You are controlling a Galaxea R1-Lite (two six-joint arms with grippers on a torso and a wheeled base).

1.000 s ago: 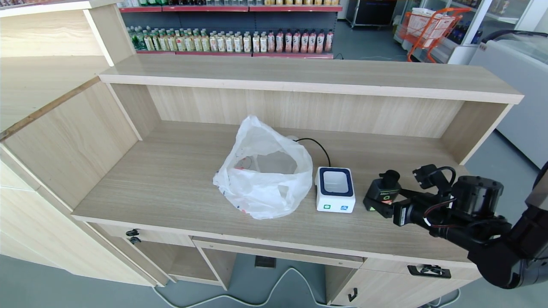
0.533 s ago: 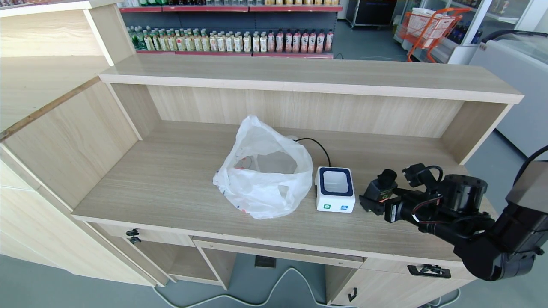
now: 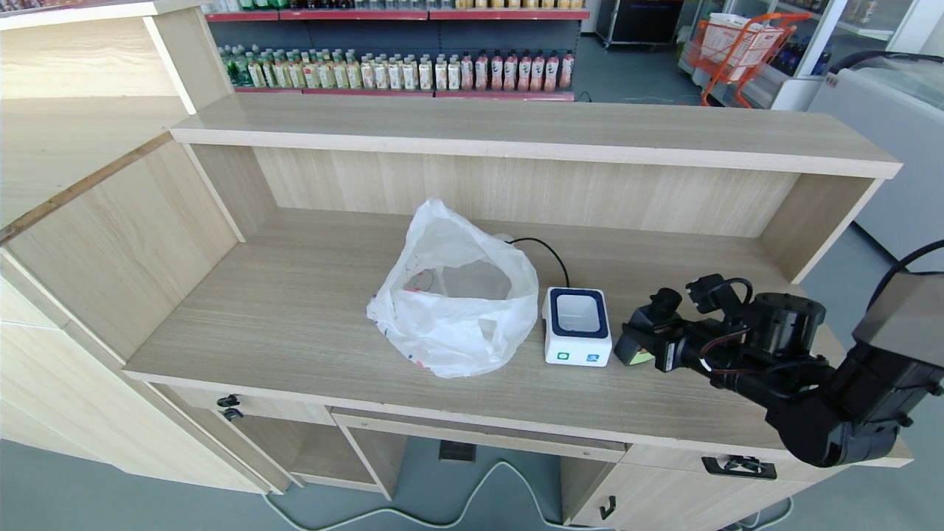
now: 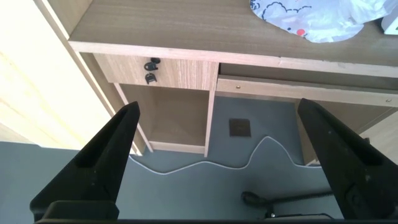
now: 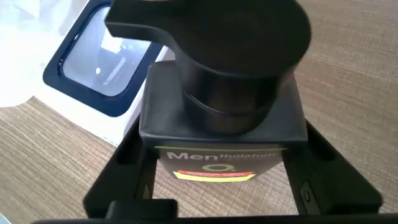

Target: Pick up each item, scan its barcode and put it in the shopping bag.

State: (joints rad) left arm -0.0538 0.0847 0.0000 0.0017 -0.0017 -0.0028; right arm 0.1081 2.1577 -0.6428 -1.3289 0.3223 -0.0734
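The right hand is pinching a dark bottle just to the right of the scanner. Its 2 fingers press against opposite sides of the bottle's body, below the wide black cap. In the right wrist view the bottle sits squarely between the fingers of the right hand, cap end toward the camera. The scanner lies just beyond it, with its glass window facing up. The bottle leans a little (cap tipped away from the scanner). I cannot tell whether its base touches the tabletop.

The white shopping bag stands on the scanner's left side, touching or nearly touching it, with its mouth open upward. A black cable runs from behind the scanner toward the back of the bag.

The left hand is far to the left of the scanner, down in front of the tabletop's front edge. Its 2 fingers are spread wide and hold nothing. A corner of the shopping bag shows above them in the left wrist view.
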